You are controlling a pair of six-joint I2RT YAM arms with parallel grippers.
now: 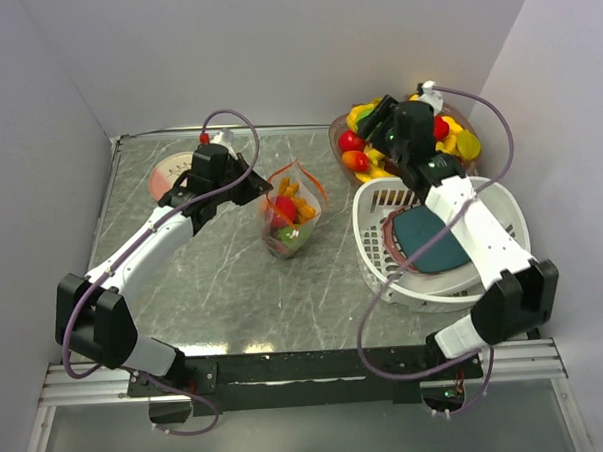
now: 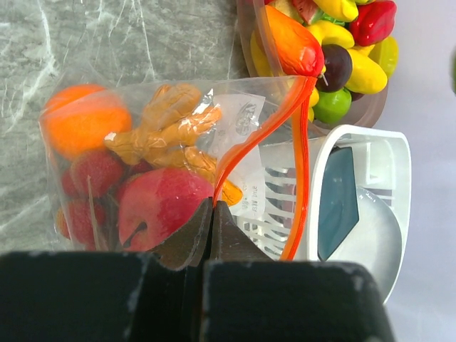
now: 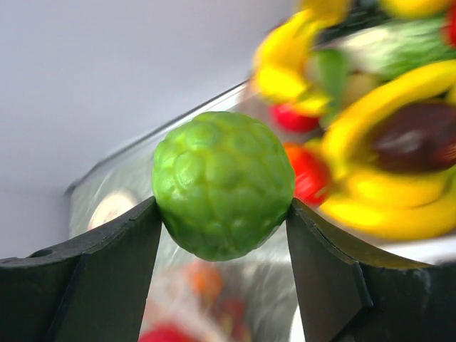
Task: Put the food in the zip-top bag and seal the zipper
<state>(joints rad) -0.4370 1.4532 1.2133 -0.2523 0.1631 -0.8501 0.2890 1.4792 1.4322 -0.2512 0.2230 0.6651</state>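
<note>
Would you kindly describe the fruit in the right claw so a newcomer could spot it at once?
Start at the clear plastic bowl of toy food at the far right; the right claw hangs over it. Clamped in that claw is a round lime-green toy fruit, whose bumpy, scaly skin sets it apart from the smooth red and yellow pieces nearby.

Right wrist view: the food pile (image 3: 385,142) behind the green fruit (image 3: 222,184) is blurred, but single pieces such as a banana can still be identified. Left wrist view: the left gripper (image 2: 212,214) body hides the lower edge of the zip-top bag (image 2: 235,125), and the picture's top edge cuts off the clear bowl (image 2: 367,114). Top view: the right arm (image 1: 477,223) covers part of the teal plate (image 1: 422,243); the jaws of the right gripper (image 1: 377,118) are too small to read.
</note>
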